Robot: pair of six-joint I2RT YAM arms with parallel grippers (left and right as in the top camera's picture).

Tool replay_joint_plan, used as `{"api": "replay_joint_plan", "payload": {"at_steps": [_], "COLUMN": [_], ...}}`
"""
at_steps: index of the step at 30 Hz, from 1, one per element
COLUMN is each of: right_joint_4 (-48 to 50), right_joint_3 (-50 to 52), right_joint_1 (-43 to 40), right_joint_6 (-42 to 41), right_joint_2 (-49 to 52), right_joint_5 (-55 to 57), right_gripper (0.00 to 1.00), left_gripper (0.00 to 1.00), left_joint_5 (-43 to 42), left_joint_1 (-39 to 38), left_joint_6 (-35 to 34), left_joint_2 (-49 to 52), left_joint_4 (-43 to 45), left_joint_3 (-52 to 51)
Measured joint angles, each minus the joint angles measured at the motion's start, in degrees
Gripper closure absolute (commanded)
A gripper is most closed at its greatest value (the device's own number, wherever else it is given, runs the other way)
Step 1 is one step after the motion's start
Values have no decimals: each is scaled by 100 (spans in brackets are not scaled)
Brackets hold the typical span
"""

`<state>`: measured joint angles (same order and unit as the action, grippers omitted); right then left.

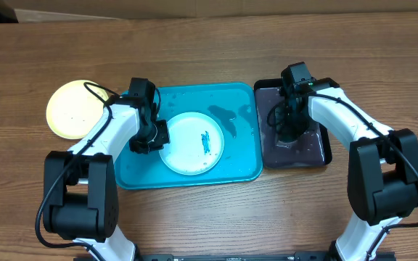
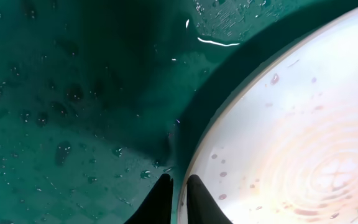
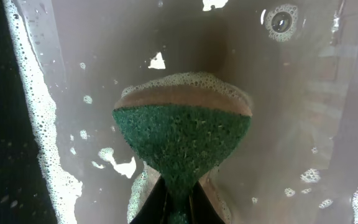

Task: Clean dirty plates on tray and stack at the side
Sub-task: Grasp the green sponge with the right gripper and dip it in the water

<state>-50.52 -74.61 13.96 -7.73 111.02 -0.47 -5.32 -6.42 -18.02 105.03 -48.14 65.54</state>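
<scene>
A white plate (image 1: 187,148) with a dark teal smear (image 1: 206,141) lies in the wet turquoise tray (image 1: 238,101). My left gripper (image 1: 151,138) is at the plate's left rim. In the left wrist view its two dark fingers (image 2: 160,202) stand close together with the white plate's (image 2: 291,124) rim between them, so the gripper (image 2: 178,186) is shut on the rim. A yellow-green plate (image 1: 76,109) rests on the bare table left of the tray. My right gripper (image 1: 289,130) is down in the black tray, shut (image 3: 178,199) on a green sponge (image 3: 182,140) wet with foam.
The black tray (image 1: 324,156) right of the turquoise one holds murky soapy water (image 3: 291,93) with foam along its left side. Water drops and a puddle (image 1: 231,119) lie on the turquoise tray's floor. Brown wood table (image 1: 209,43) surrounds both trays.
</scene>
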Motion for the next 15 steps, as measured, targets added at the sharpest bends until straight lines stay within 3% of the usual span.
{"api": "replay_joint_plan", "payload": {"at_steps": [3,9,15], "right_joint_4": [0,-28,-752], "right_joint_3": [0,0,-280], "right_joint_1": [0,0,0], "right_joint_6": [0,26,28], "right_joint_2": [0,0,9], "right_joint_5": [0,2,9], "right_gripper": [96,96,96], "left_gripper": [96,96,96], "left_joint_5": [0,-57,-330], "left_joint_1": [0,2,2], "left_joint_6": [0,0,-7], "left_joint_2": [0,0,0], "left_joint_4": [0,-2,11], "left_joint_3": [-4,-4,-4]}}
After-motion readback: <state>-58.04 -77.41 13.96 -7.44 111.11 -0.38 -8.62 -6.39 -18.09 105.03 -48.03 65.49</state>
